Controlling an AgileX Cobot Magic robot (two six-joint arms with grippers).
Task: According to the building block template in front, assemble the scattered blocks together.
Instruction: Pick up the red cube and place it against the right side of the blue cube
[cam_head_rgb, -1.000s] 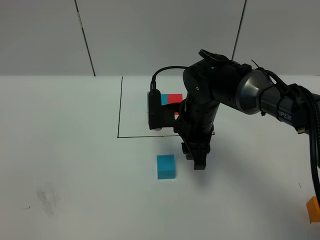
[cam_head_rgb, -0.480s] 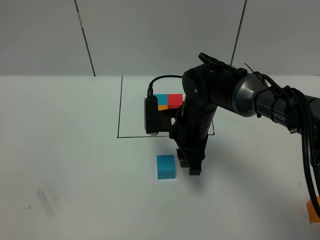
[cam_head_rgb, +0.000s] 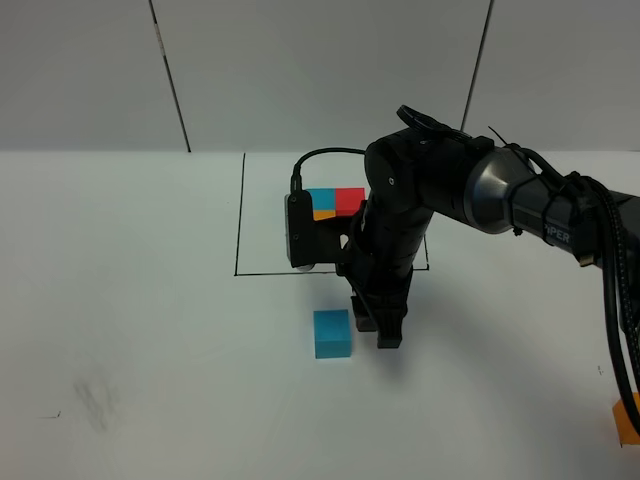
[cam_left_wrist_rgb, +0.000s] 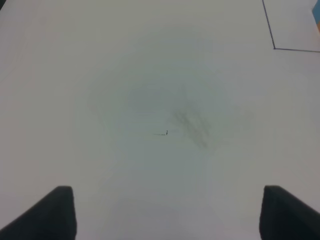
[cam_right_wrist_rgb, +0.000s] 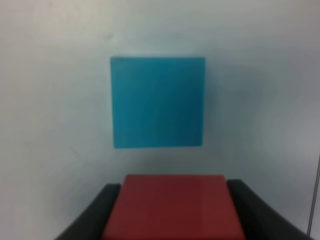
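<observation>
**Inspector:** Surface and arm, please.

**Assistant:** The white tabletop (cam_head_rgb: 150, 300) carries a thin black rectangle outline (cam_head_rgb: 240, 215). The black right arm (cam_head_rgb: 440, 190) reaches over the near line of that outline and covers part of it.

**Inspector:** The reference piece?

**Assistant:** The building block template (cam_head_rgb: 335, 200) lies inside the outline, with blue beside red and orange tucked under the blue. The arm covers part of it.

**Inspector:** The hands?

**Assistant:** The right hand (cam_head_rgb: 375, 333) points down just outside the outline, with its fingers clamped on a small matte red cube (cam_right_wrist_rgb: 172, 205). That cube is held clear of the tabletop. The left hand (cam_left_wrist_rgb: 167, 212) hangs over bare tabletop near a grey smudge (cam_left_wrist_rgb: 192, 125). Its fingers stand wide apart with nothing between them.

**Inspector:** The loose pieces?

**Assistant:** A small matte blue cube (cam_head_rgb: 332, 333) sits flat just beside the right hand, with a narrow gap to the red one. A small matte orange cube (cam_head_rgb: 628, 420) lies well apart at the right edge of the high view, cut off by the frame.
</observation>
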